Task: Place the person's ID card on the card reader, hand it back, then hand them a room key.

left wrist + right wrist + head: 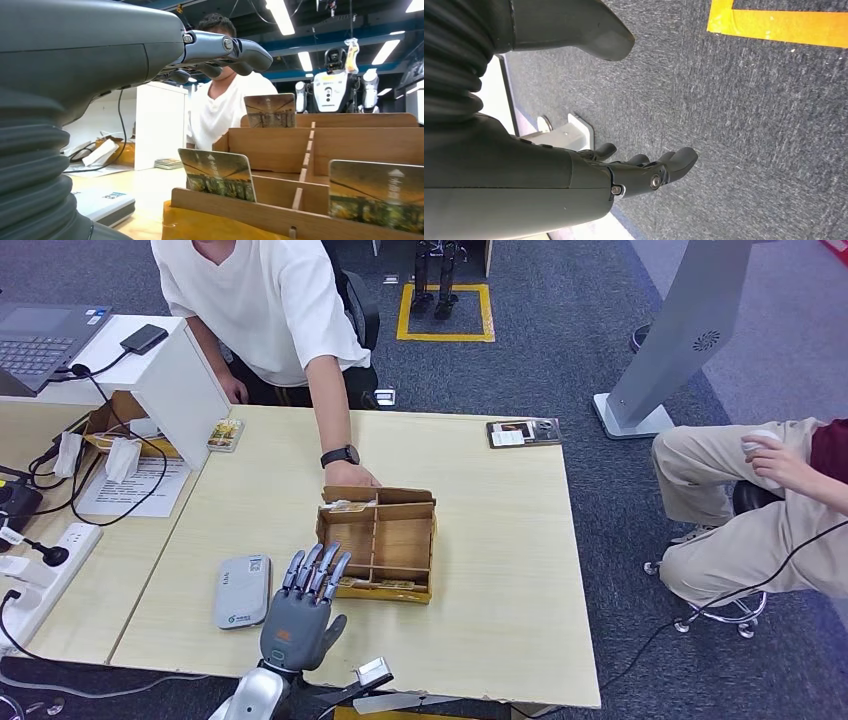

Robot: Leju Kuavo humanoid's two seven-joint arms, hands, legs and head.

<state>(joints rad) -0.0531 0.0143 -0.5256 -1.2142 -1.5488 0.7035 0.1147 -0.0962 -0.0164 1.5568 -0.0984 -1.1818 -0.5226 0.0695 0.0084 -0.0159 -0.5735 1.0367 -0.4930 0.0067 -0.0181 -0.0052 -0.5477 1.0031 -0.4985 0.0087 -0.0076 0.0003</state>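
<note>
The card reader (243, 590), a flat grey-white box, lies on the pale wooden surface (480, 640) with its long axis running toward and away from the robot. Just to its right the left hand (305, 605) hovers over the surface, fingers straight, slightly apart and pointing forward at the near edge of the wooden card tray (380, 543); it holds nothing. The tray is split into compartments. In the left wrist view room key cards stand upright in it: one (218, 174) in the nearest row, another (377, 194) beside it, and a third (270, 110) in the far row. A person in a white T-shirt (262, 300) sits across the surface, with a wrist wearing a black watch (340, 455) and that hand (350, 476) resting at the tray's far edge. A second seated person (760, 500) is off to the right. A laptop (40, 340), cables and papers sit at the left, above dark blue carpet (560, 330) marked with a yellow square. The right hand (644, 172) hangs over the carpet, its fingers loosely extended and empty.
</note>
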